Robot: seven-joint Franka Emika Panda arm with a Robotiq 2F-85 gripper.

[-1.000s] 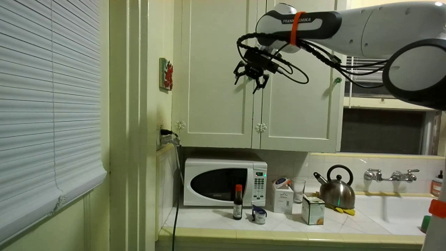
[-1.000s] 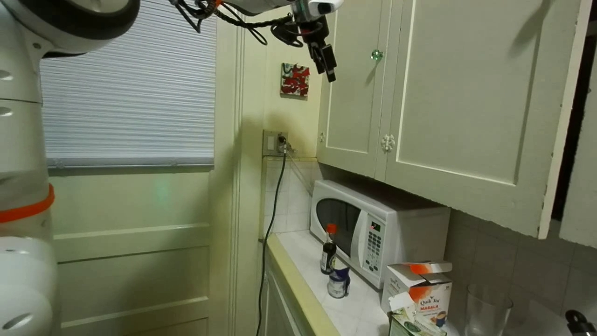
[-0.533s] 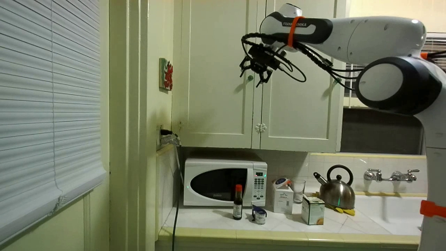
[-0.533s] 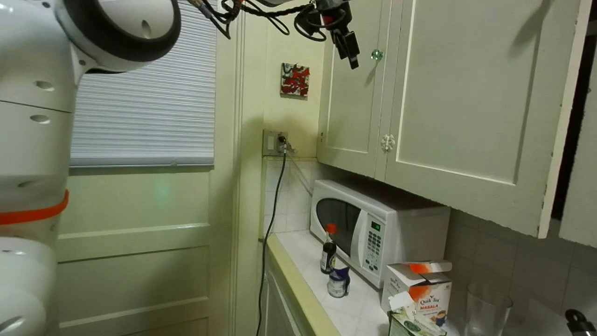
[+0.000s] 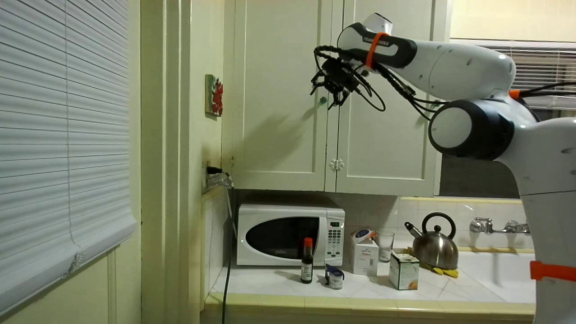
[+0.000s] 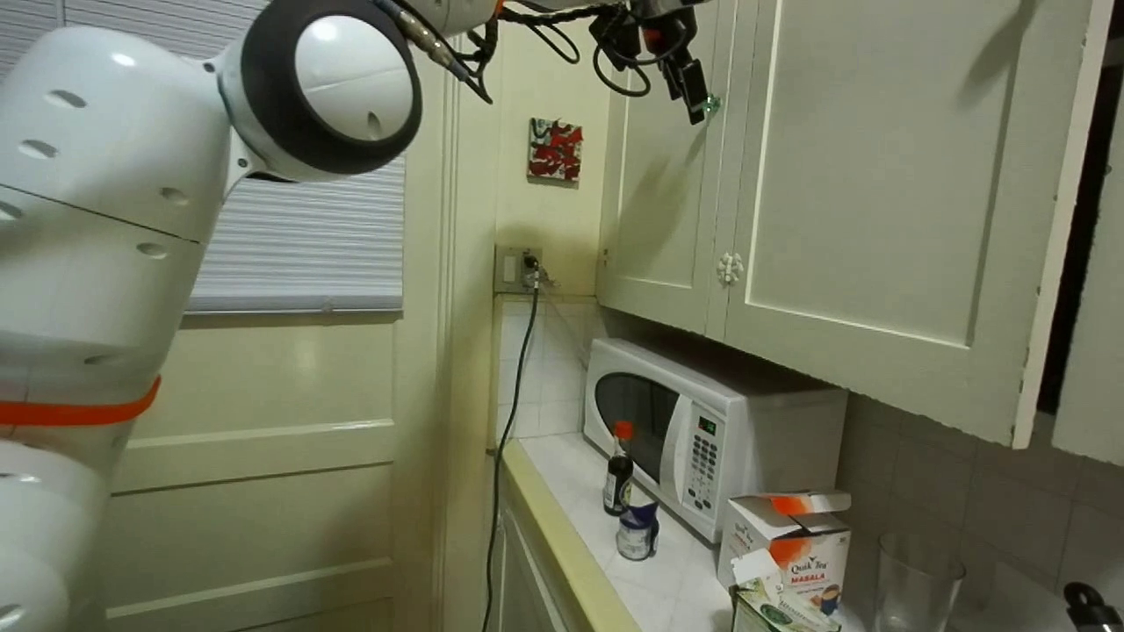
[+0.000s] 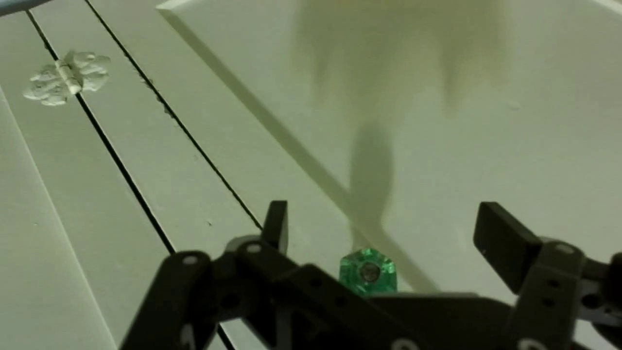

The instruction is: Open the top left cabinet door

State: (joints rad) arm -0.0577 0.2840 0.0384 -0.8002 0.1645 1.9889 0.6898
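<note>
The top left cabinet door [image 5: 279, 90] is tall, cream-white and shut, with a recessed panel; it also shows in an exterior view [image 6: 654, 219] and in the wrist view [image 7: 486, 160]. Its small green glass knob [image 7: 368, 272] sits near the door's hinge-free edge and shows in both exterior views [image 5: 322, 101] [image 6: 713, 104]. My black gripper [image 7: 388, 233] is open and empty. In the wrist view the knob appears between the spread fingers, nearer the left finger, its lower part hidden by the gripper. In an exterior view the fingertips [image 6: 696, 114] are close beside the knob; contact cannot be told.
The matching cream door [image 5: 387, 144] is to the right, with a hinge [image 5: 336, 164] between the doors. Below stand a white microwave [image 5: 290, 236], a bottle [image 5: 307, 265], a small can [image 5: 335, 280], tea boxes [image 5: 364, 256] and a kettle [image 5: 435, 249]. A picture [image 5: 214, 95] hangs on the left wall.
My gripper has moved toward the door and its knob, staying open. The forearm and elbow have come lower and forward. The gripper's shadow now falls on the door panel. The door has not moved.
</note>
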